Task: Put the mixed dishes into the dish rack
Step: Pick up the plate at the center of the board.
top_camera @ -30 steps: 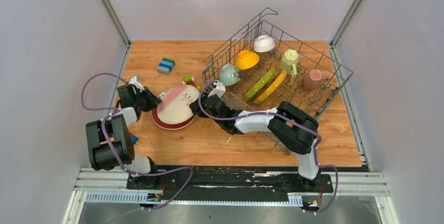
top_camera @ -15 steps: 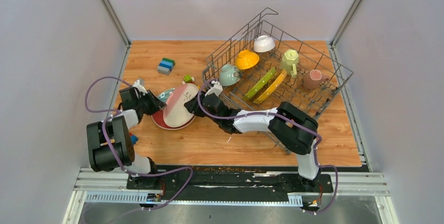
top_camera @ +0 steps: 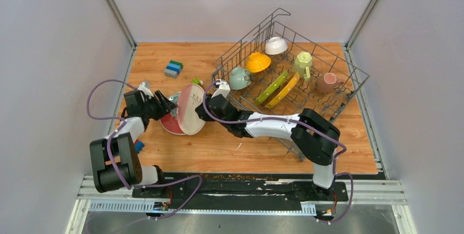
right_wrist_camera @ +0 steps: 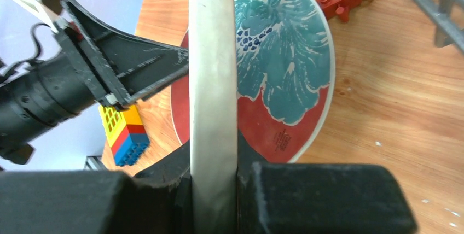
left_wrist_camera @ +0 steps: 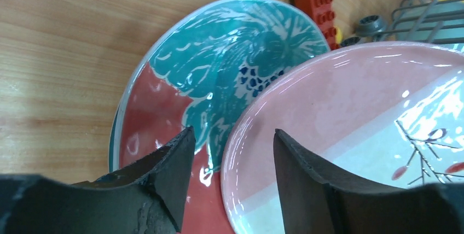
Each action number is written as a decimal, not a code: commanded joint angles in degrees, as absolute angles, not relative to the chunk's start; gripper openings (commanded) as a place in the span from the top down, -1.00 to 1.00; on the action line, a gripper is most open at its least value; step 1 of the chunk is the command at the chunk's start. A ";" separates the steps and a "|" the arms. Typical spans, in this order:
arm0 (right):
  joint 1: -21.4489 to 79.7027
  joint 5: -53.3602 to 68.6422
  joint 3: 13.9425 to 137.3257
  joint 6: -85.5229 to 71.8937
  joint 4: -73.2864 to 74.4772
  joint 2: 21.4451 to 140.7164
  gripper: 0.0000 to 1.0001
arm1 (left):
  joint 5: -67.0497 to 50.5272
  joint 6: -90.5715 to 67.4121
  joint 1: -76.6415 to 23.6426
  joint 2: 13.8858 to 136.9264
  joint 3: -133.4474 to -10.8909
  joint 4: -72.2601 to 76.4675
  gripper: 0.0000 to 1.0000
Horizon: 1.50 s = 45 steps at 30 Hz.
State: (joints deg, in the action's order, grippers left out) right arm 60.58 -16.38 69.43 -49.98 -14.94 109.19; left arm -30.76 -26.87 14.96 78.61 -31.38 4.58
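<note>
A pink plate [top_camera: 189, 108] stands tilted on its edge, and my right gripper [top_camera: 204, 109] is shut on its right rim; in the right wrist view the plate [right_wrist_camera: 213, 70] runs edge-on between the clamped jaws of the gripper [right_wrist_camera: 213, 160]. My left gripper [top_camera: 164, 105] is open at the plate's left side. In the left wrist view the pink rim [left_wrist_camera: 241, 146] lies in the gap of the gripper [left_wrist_camera: 232, 133] without touching either finger. Under it a red and teal plate [left_wrist_camera: 230, 64] lies flat on the table. The dish rack [top_camera: 358, 75] at the back right holds several mugs, bowls and plates.
Toy blocks lie at the back left [top_camera: 173, 69], by the rack's near corner [top_camera: 197, 82] and beside the left arm [top_camera: 139, 145]. The rack's wire corner [top_camera: 219, 78] stands just behind the right gripper. Grey walls close in both sides.
The pink plate has been tipped up from lying on the red plate to nearly upright. My left gripper opened and released its rim. The right gripper closed on the plate.
</note>
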 commanded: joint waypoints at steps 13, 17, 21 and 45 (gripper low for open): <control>61.26 -23.40 66.51 -31.40 -17.62 83.54 1.00 | -10.95 -29.42 14.68 53.61 -31.77 -8.29 -1.00; 61.49 -26.67 63.01 -27.95 -20.04 75.26 1.00 | -10.72 -30.25 14.68 53.76 -31.89 -8.19 -1.00; 61.53 -30.19 60.31 -24.15 -21.04 66.24 1.00 | -11.19 -31.09 14.70 54.54 -32.38 -7.67 -1.00; 61.44 -76.12 57.20 -17.35 -3.69 41.45 1.00 | -8.48 -28.76 14.70 56.24 -37.28 -11.44 -1.00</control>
